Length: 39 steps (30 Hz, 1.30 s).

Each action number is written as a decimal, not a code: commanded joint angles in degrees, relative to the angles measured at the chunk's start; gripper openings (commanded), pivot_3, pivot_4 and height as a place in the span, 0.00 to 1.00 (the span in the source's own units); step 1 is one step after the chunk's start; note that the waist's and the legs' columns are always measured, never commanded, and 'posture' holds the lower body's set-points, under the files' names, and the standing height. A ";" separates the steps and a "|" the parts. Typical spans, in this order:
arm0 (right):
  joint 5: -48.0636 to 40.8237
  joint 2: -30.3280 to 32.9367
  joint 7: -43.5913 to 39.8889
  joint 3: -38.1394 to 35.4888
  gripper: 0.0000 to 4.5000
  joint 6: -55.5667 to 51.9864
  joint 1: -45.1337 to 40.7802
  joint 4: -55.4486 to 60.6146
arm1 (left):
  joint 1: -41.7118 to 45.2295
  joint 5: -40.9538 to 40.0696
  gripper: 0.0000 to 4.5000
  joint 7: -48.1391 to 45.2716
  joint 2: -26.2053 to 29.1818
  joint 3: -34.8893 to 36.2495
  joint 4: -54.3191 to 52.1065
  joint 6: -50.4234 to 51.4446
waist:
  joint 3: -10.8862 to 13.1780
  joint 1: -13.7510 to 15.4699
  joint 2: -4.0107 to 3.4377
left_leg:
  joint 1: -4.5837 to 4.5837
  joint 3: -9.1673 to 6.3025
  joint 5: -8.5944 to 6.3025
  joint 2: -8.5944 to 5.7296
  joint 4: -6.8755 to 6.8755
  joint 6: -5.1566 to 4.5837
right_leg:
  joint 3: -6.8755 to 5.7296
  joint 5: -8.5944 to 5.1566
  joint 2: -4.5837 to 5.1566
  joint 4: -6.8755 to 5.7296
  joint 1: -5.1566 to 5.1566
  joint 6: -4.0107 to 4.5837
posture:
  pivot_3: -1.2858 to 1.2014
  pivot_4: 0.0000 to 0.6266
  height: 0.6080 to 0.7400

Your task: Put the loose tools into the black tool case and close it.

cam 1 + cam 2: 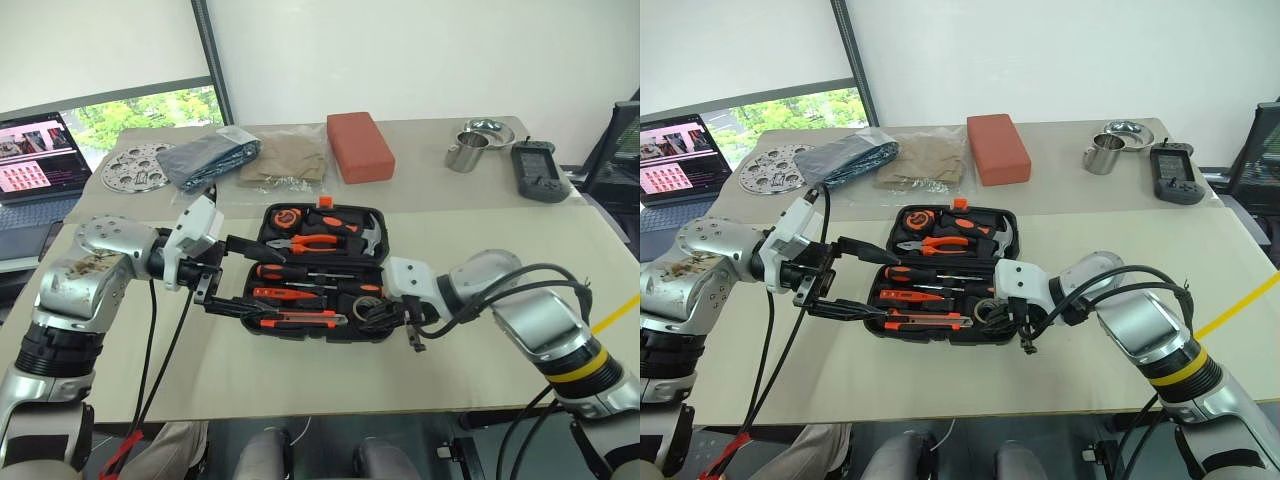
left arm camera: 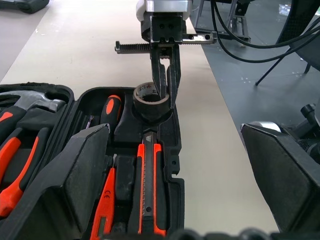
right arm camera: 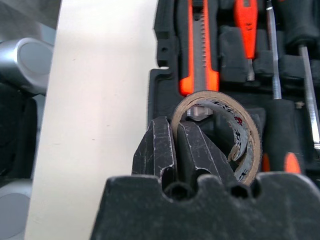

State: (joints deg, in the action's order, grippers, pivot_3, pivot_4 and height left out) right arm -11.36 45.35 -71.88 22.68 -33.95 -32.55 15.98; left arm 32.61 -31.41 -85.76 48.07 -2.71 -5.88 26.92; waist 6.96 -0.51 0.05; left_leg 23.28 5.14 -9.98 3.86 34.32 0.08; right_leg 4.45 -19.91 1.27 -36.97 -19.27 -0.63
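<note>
Beige tabletop (image 1: 300,380) runs under a white wall, with a laptop (image 1: 35,160) at the robot's far left; the black tool case (image 1: 318,272) lies open in the middle of it, lid back, tools seated in their moulded slots.

At the case's near right corner the right gripper (image 2: 166,80) has its two black fingers pressed together on the wall of the small tape roll (image 2: 151,101), one finger inside the ring and one outside; the roll stands tilted in its round recess, just beside the end of the orange-black utility knife (image 2: 148,185). The left gripper (image 1: 225,275) hangs at the case's left edge with its fingers spread wide, one over the case's left end, the other along its near edge; they close on nothing.

From the head views the roll is mostly hidden behind the right wrist; the left wrist view shows the pinch plainly from across the case, and the right wrist view shows the roll's cardboard core (image 3: 220,132) against the fingers (image 3: 192,150), with screwdrivers (image 3: 287,75) lying alongside.

Pliers (image 1: 318,240) and a hammer (image 1: 370,235) sit in the far half of the case; beyond it lie a red-orange block (image 1: 359,146), a steel cup (image 1: 465,152), a dark handheld device (image 1: 538,170) and a perforated metal disc (image 1: 137,166).
</note>
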 commanded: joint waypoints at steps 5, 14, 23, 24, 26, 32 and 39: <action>1.16 0.18 -0.65 0.57 0.39 1.11 -0.28 0.18 | -0.02 0.65 1.00 0.28 1.00 0.97 -0.67 -1.13 | 0.00 -0.25 0.00 | -0.01 0.00 0.00 0.03 -0.01 0.00 | -0.01 0.00 -0.04 -0.01 -0.01 0.00 | 0.52 0.24 1.00; -1.59 -0.67 1.26 -4.43 0.99 -0.52 -1.15 -1.83 | 0.32 1.37 1.00 3.24 0.08 2.37 1.55 -1.37 | 0.00 -0.21 0.01 | -0.01 -0.01 0.00 0.03 -0.01 0.00 | 0.00 0.00 -0.04 -0.01 -0.01 0.00 | 0.52 0.24 1.00; -3.29 -8.28 13.70 -17.39 0.99 -2.86 -9.22 -28.21 | 7.48 5.19 1.00 17.58 -7.96 7.59 31.45 -2.75 | 0.03 -0.15 0.08 | -0.10 0.01 0.01 0.02 0.02 -0.01 | -0.01 0.01 -0.03 -0.11 0.00 0.02 | 0.52 0.24 1.00; -4.18 -9.75 15.46 -19.56 0.99 -4.30 -11.47 -33.48 | 10.29 5.41 1.00 18.67 -8.88 8.10 37.48 -2.07 | 0.04 -0.13 0.09 | -0.03 0.00 0.01 0.01 0.03 -0.01 | -0.04 0.01 -0.02 -0.11 -0.05 0.02 | 0.52 0.24 1.00; -4.04 -11.98 19.18 -22.03 0.99 -5.67 -15.70 -42.92 | 14.90 6.51 1.00 19.55 -10.20 8.48 47.19 -2.42 | 0.05 -0.15 0.12 | 0.00 -0.01 0.01 0.00 0.08 -0.01 | -0.10 0.01 -0.02 -0.15 -0.06 0.02 | 0.52 0.24 1.00; -6.67 -16.49 20.80 -26.95 0.99 -13.05 -26.62 -63.24 | 25.11 12.57 1.00 16.38 -11.08 5.56 67.99 0.63 | 0.04 -0.48 0.10 | 0.01 0.12 0.04 -0.03 -0.06 0.04 | -0.24 0.01 0.04 -0.17 -0.17 0.03 | 0.52 0.24 1.00; -6.66 -17.64 17.07 -28.28 0.99 -15.19 -33.20 -75.32 | 32.67 14.64 1.00 21.70 -11.84 9.17 79.60 7.51 | 0.03 -0.53 0.09 | 0.53 0.26 0.24 0.00 -0.24 0.35 | -0.41 0.01 0.02 -0.97 -1.00 0.02 | 0.52 0.24 1.00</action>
State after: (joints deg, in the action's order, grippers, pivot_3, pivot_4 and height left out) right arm -17.08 27.64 -53.81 -4.01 -49.43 -63.57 -58.47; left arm 63.37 -17.01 -65.94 35.92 4.51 72.65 33.08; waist 6.99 -1.04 0.13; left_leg 23.80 5.42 -9.74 3.86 34.08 0.44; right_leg 4.00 -19.90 1.29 -38.01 -20.28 -0.61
